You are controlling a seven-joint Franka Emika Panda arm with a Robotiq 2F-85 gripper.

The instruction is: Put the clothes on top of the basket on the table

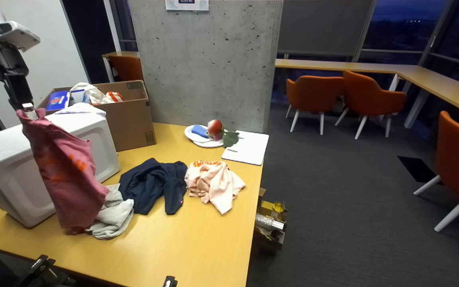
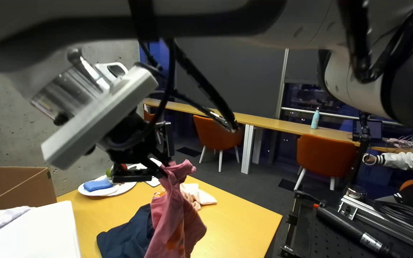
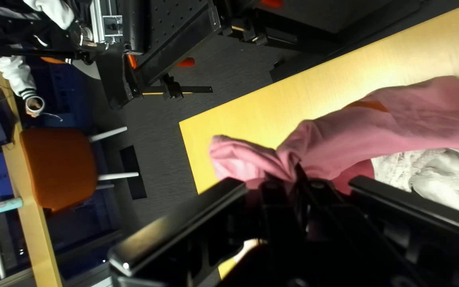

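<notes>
In an exterior view I am pinching the pink shirt (image 1: pixel 64 171) in my closed claw (image 1: pixel 30 111), its long axis hanging toward five o'clock before the white basket (image 1: pixel 26 175), lower end below its top.

The table (image 1: pixel 205 239) carries clothes (image 1: pixel 152 185), a basket (image 1: pixel 20 179), a carton (image 1: pixel 130 127) and a plate (image 1: pixel 205 144).

In an exterior view, a sign (image 1: pixel 187 4) near twelve o'clock on the concrete pillar (image 1: pixel 205 67) reads "SCAN ME", clipped by the top edge. Orange lettering on the pink cloth (image 1: pixel 64 171), near nine, and on the pale pink cloth (image 1: pixel 213 183), toward seven, is too creased to read. Print on the blue box (image 1: pixel 57 100), between nine and ten, and a label (image 2: pixel 370 242) on the black tube (image 2: pixel 341 224), at four in an exterior view, are too small.
</notes>
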